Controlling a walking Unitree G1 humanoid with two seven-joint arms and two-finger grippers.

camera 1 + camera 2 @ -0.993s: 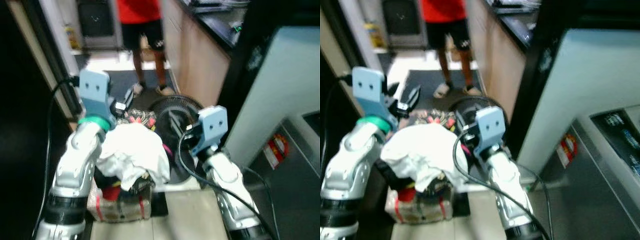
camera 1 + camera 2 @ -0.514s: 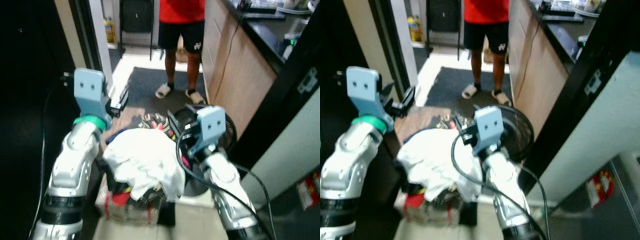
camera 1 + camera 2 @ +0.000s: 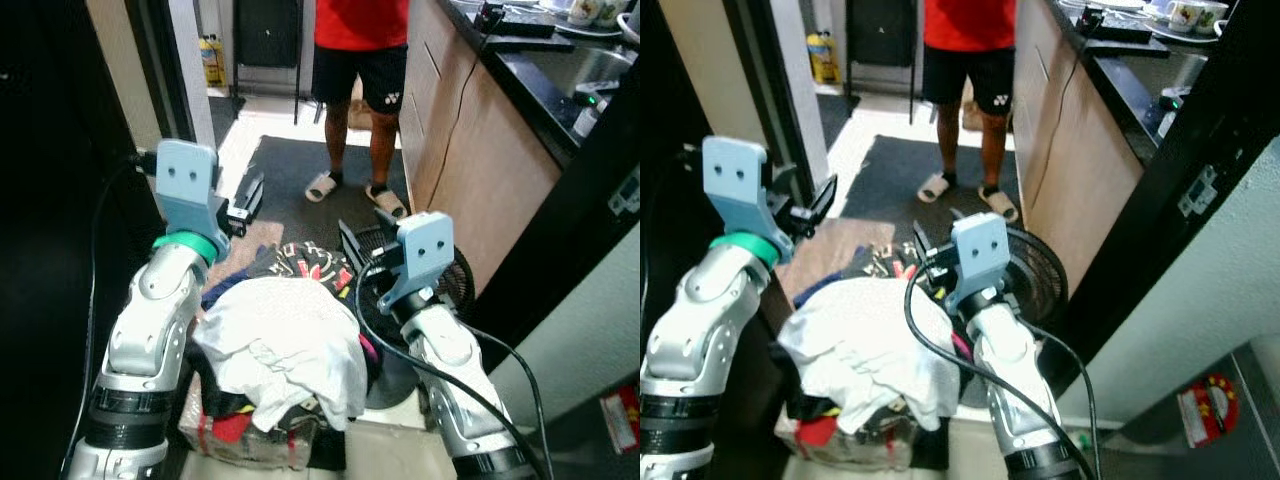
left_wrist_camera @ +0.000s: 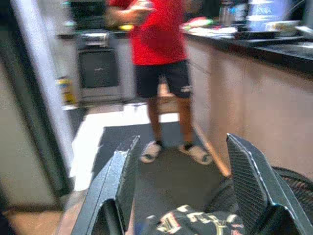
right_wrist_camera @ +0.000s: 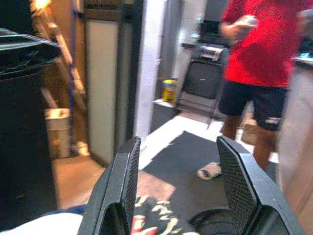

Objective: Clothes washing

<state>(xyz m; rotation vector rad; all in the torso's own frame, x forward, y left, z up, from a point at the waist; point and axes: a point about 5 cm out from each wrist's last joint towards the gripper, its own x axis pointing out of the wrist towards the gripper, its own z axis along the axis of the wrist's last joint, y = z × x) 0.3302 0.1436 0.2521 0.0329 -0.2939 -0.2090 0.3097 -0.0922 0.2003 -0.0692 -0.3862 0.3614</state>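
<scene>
A heap of clothes lies between my forearms, with a white garment [image 3: 285, 340] on top and a dark patterned piece [image 3: 305, 262] behind it. The heap rests on a basket or box [image 3: 245, 440] wrapped in tape. My left gripper [image 3: 247, 195] is raised left of the heap, open and holding nothing. My right gripper [image 3: 352, 243] is raised right of the heap, open too. The patterned cloth [image 4: 193, 223] shows below the left fingers [image 4: 124, 171] in the left wrist view, and again [image 5: 151, 223] below the right fingers [image 5: 239, 171] in the right wrist view.
A person in a red shirt [image 3: 360, 20] and dark shorts stands on a dark mat [image 3: 300, 180] ahead. A black floor fan [image 3: 455, 275] lies right of the heap. A wooden counter [image 3: 470, 150] runs along the right, a white appliance [image 3: 1210, 300] nearer. A dark doorframe [image 3: 160, 90] stands left.
The camera has swung left and tilted up, so the person and mat fill more of the view. Both grippers stay raised and open beside the heap.
</scene>
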